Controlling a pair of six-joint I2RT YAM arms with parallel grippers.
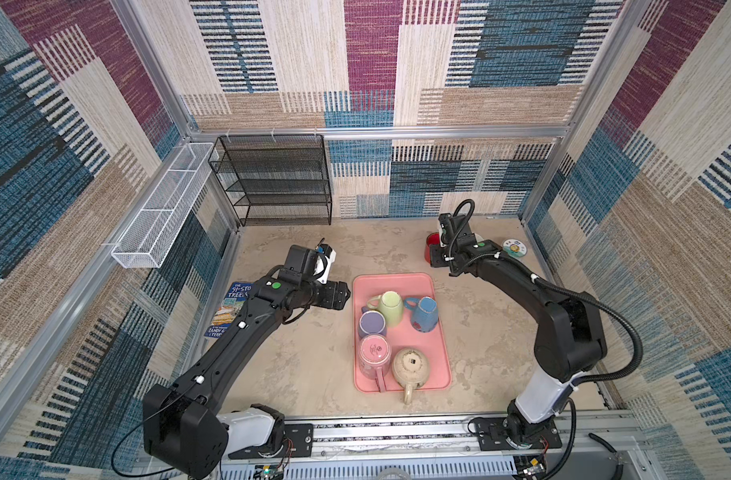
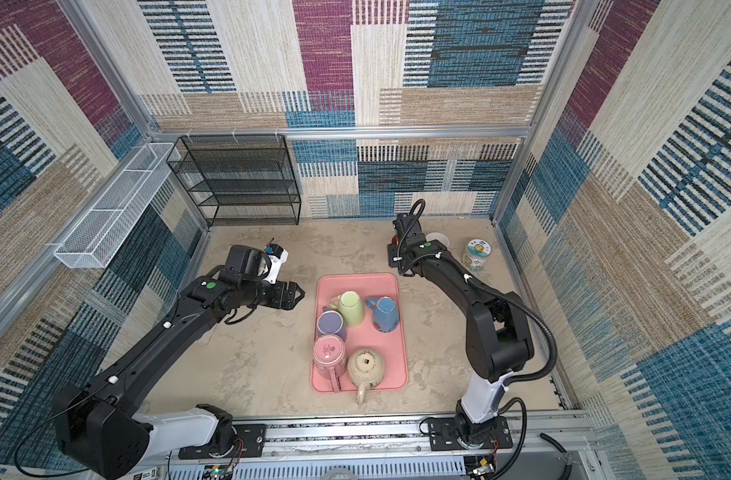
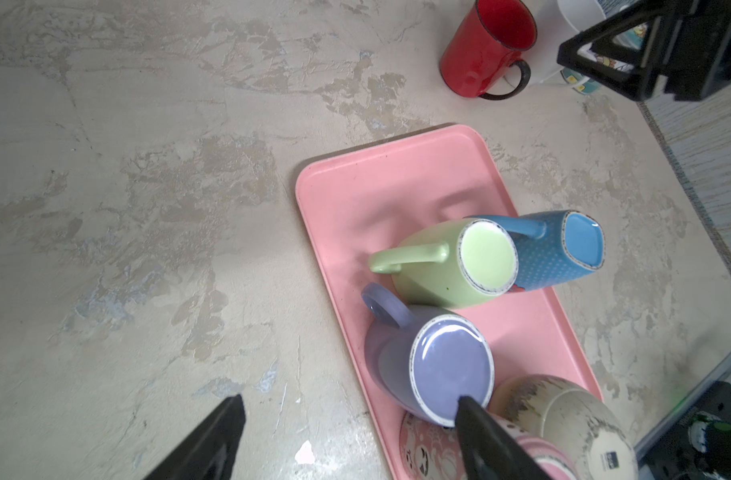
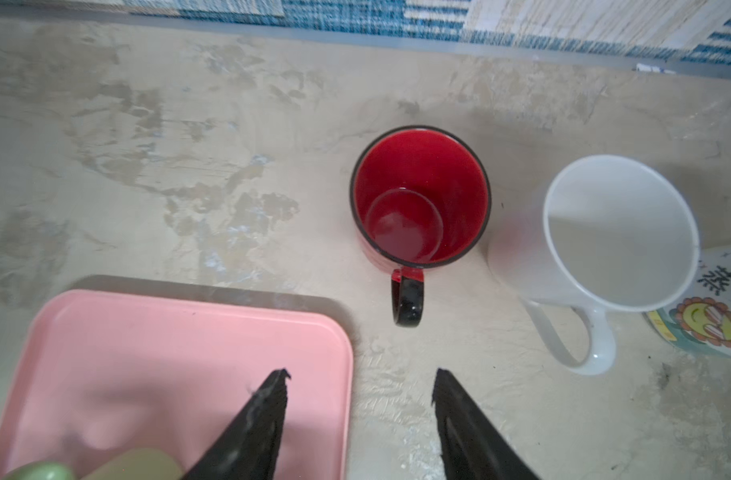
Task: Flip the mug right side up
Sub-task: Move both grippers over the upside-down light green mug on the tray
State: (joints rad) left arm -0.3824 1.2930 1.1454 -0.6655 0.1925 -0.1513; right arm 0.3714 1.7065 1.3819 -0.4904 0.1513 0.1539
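- The black right claw is open and holds nothing. Its 2 fingers point at the shiny red mug with a black rim.
- I think the step now is backing away from this mug. Pull the claw straight back and up, so no finger bumps the mug's black handle or the rim of the pink plastic tray.
- The red mug stands right side up. Its mouth faces up and it is empty inside.
- It sits on the blotchy beige table, toward the far edge, just past the tray's far right corner. It does not touch the tray.
- A plain white mug stands just beside it, toward the table's right edge. Do not swing that way.
- The black left claw is open and empty too, near the tray's far left corner.
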